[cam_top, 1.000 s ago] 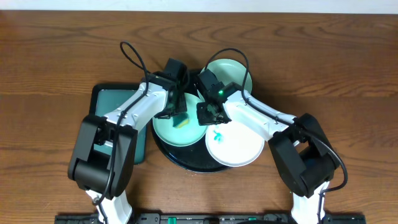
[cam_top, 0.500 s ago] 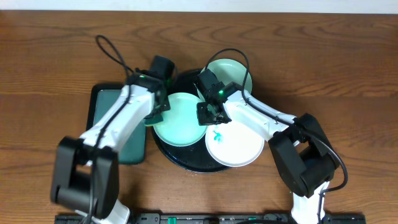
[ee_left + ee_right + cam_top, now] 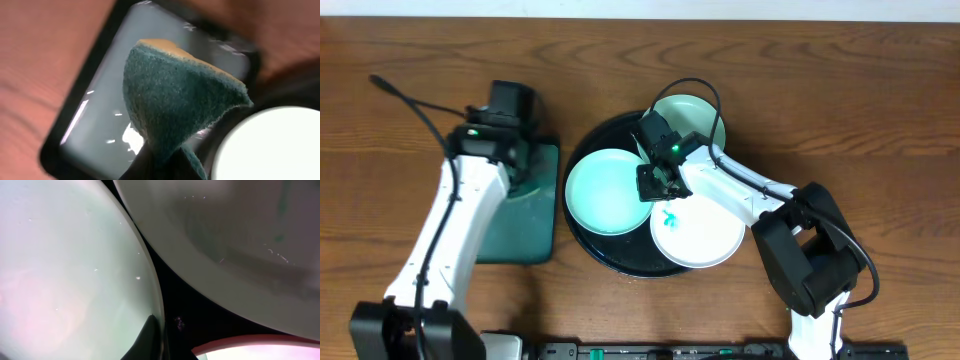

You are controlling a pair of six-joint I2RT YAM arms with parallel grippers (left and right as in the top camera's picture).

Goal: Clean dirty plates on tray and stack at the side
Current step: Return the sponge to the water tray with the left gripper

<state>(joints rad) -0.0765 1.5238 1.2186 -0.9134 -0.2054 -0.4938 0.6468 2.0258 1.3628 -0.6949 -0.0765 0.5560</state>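
Green sponge (image 3: 175, 100) hangs clamped in the left tool (image 3: 162, 162) above the small tray (image 3: 525, 225); right tool (image 3: 655, 185) sits closed at the rim of a mint plate (image 3: 605, 190).

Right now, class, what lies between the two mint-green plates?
The shut right gripper, above a bare strip of the tray; the overhead and right wrist views show it.

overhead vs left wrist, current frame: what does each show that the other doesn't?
Overhead only: the white plate with its teal smear, the back mint plate, and the right gripper at the rim of the front mint plate. Left wrist only: a clear view of the green sponge, pinched by the left gripper. Both: the rectangular tray and that front plate's edge.
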